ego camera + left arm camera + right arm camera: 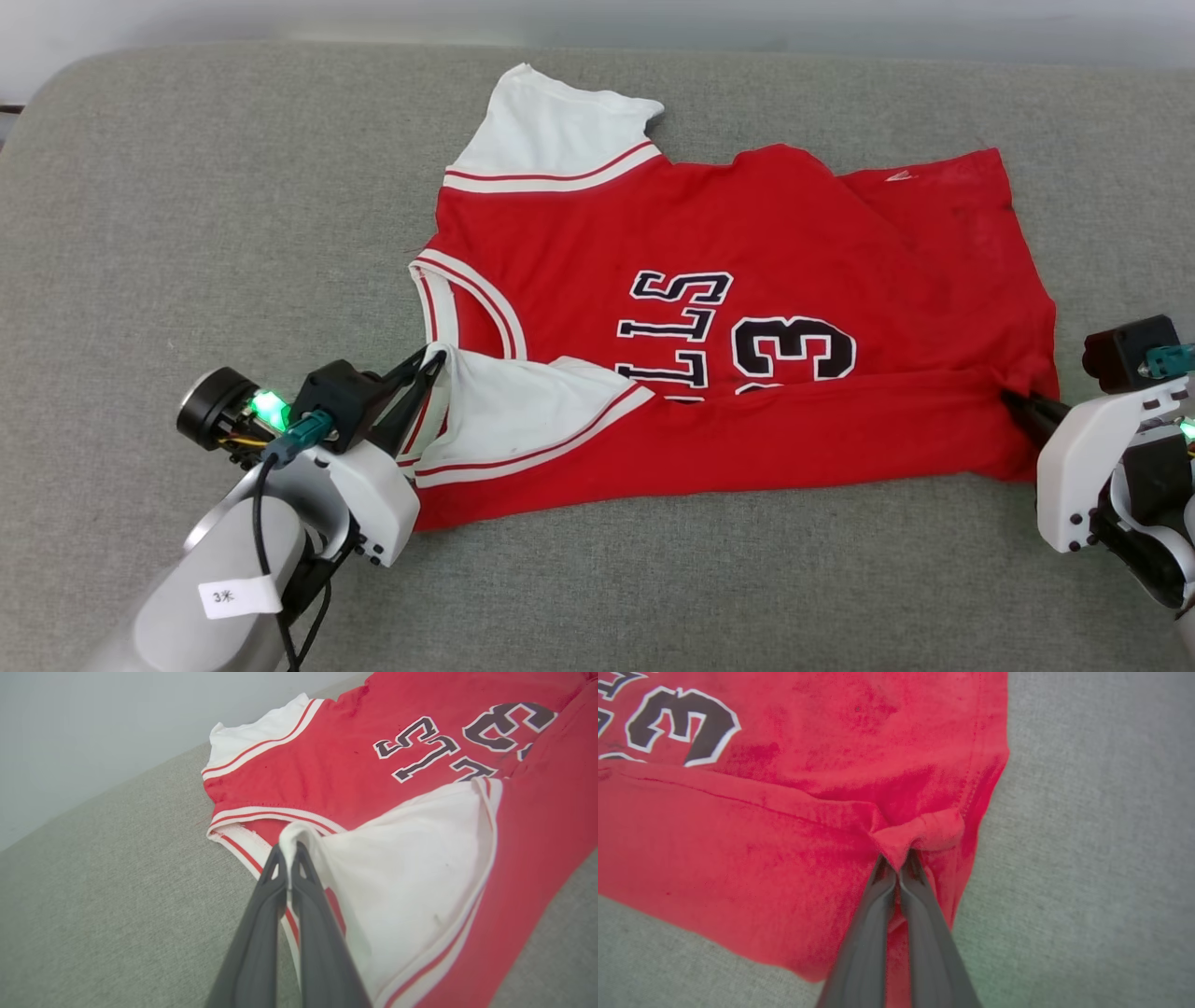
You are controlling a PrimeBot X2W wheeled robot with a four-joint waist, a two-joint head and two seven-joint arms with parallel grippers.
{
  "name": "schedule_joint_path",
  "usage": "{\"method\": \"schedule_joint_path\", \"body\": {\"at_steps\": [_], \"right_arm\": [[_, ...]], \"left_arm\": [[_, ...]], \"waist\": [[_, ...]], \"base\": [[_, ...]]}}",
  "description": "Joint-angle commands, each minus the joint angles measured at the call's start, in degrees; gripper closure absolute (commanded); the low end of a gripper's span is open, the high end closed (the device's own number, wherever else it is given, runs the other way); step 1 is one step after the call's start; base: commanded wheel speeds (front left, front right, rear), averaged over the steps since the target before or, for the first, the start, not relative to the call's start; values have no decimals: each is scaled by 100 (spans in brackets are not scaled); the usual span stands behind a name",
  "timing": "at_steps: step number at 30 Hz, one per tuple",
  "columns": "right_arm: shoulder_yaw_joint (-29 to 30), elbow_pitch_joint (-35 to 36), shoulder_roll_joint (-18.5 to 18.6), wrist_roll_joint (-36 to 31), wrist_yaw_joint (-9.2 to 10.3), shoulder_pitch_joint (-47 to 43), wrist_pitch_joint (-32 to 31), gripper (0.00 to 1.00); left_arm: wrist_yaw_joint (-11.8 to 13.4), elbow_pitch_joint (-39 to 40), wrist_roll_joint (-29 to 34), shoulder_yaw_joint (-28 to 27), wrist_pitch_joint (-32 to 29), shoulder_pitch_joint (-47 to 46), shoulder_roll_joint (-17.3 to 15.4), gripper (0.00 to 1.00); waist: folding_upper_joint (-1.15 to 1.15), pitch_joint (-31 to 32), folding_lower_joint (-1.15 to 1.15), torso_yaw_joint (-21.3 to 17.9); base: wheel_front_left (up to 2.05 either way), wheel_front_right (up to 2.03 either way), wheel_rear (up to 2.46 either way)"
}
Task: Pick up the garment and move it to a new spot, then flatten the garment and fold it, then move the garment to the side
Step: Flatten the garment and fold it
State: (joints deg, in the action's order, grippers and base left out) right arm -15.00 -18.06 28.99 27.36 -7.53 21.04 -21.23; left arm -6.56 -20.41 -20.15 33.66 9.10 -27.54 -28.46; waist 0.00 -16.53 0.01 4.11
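While the garment (709, 280) lies spread on a grey cushion (187, 233), near edge folded over its lettering, the left gripper (431, 359) pinches a white sleeve. The right gripper (1013, 401) is clamped on the red hem.

Grey fabric counter (187, 233) against a pale wall (653, 19)
Its far left corner is rounded; the light is soft and even.

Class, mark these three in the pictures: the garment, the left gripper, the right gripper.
garment (747, 224), head view, plain red cloth above the lettering.
left gripper (289, 853), left wrist view, between fingertips pinching white sleeve.
right gripper (897, 862), right wrist view, between fingertips pinching red hem.
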Motion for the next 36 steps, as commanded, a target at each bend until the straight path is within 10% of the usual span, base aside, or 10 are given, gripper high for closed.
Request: {"method": "schedule_joint_path", "body": {"at_steps": [1, 4, 5, 6, 22, 36], "right_arm": [[-33, -83, -19, -36, 9, 85, -18, 100], [-102, -325, -34, -78, 9, 136, -64, 90], [-102, -368, -48, -97, 9, 153, -5, 37], [-94, -410, -96, -72, 10, 167, 15, 0], [439, 322, -81, 93, 7, -879, -580, 0], [1666, 2309, -822, -672, 7, -2033, -2076, 0]], "left_arm": [[-19, -124, 17, 36, 30, -90, 35, 100], [-34, -450, 7, 129, 69, -197, 161, 94], [-17, -574, 19, 149, 67, -217, 193, 0], [-16, -691, 4, 171, 57, -226, 237, 0], [435, -528, -1560, -660, -73, 829, 940, 0], [1439, 1351, -1613, -354, -2044, 1844, 345, 0]], "waist": [[0, -4, -1, 15], [0, 15, -1, 39], [0, 32, -1, 46], [0, 56, -1, 52], [0, 1038, -1, 185], [0, 873, -1, 127]], "base": [[0, 0, 0], [0, 0, 0], [0, 0, 0], [0, 0, 0], [0, 0, 0], [0, 0, 0]]}}
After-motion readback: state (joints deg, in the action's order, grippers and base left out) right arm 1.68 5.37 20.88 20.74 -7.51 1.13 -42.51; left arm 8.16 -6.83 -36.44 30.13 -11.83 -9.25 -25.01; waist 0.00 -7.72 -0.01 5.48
